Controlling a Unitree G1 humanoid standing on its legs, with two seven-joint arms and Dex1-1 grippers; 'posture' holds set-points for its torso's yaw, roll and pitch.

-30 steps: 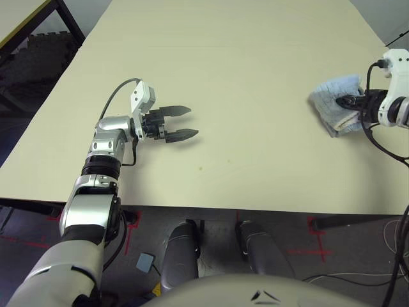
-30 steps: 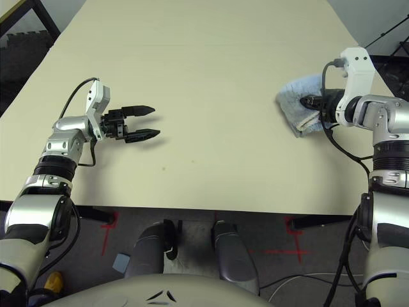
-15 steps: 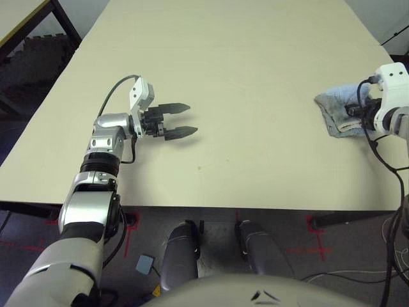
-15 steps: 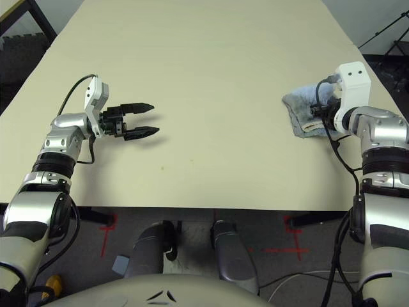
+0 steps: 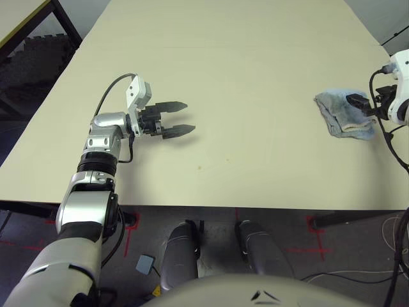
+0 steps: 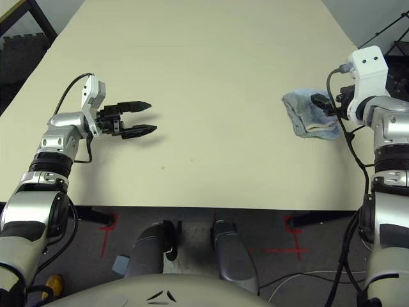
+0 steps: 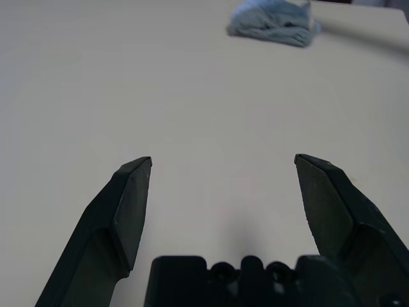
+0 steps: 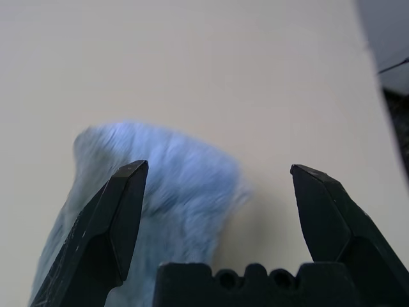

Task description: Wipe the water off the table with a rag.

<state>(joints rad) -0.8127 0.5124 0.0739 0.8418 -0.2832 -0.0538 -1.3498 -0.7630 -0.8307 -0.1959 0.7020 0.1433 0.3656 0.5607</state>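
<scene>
Right gripper [image 8: 214, 167] has let go of rag [image 6: 308, 116].
Jaws now wide, rag just below; left gripper [image 5: 178, 119] open, empty.

The large cream-beige flat tabletop [image 5: 243, 57] is stretching away from the robot across most of the scene. The crumpled light blue-grey terry rag [image 5: 342, 115] is lying on it near its right edge, roughly midway between the near and far sides. The right arm's black two-fingered gripper [image 8: 217, 185] is hanging just to the right of the rag and above it, fingers spread apart. Well apart, over the tabletop's left near part, the left arm's black two-fingered gripper [image 5: 180, 118] is pointing rightward, fingers parted. A tiny amber-brown spot of water [image 5: 199, 168] is sitting on the tabletop nearer the front edge, just right of the left gripper.
</scene>
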